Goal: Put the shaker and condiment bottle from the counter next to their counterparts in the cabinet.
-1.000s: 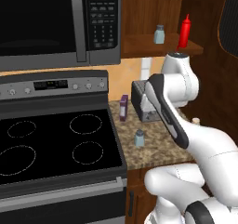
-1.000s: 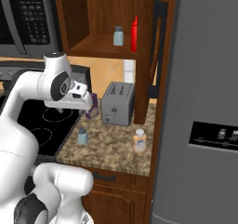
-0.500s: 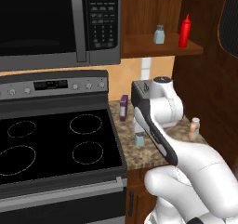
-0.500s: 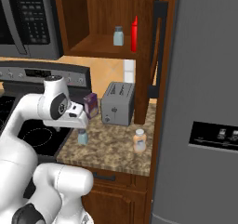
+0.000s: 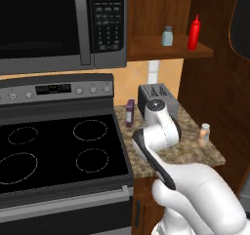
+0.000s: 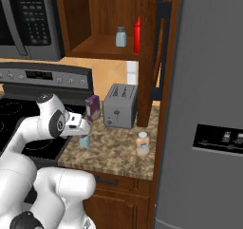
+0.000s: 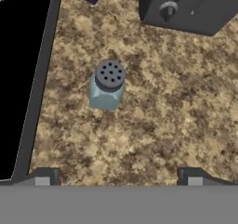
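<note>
Shaker (image 7: 107,85) stands untouched beyond the wide-open gripper (image 7: 118,175).

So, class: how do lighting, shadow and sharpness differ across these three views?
Hand view: flat light, shaker crisp, barely any shadow. Left base view: glossy stovetop, no glare. Right base view: cabinet recess dim, toaster evenly lit; nothing blurred.

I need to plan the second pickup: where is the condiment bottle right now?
The condiment bottle stands upright on the counter near its right front corner, in front and to the right of the toaster, apart from it, close to the refrigerator.
</note>
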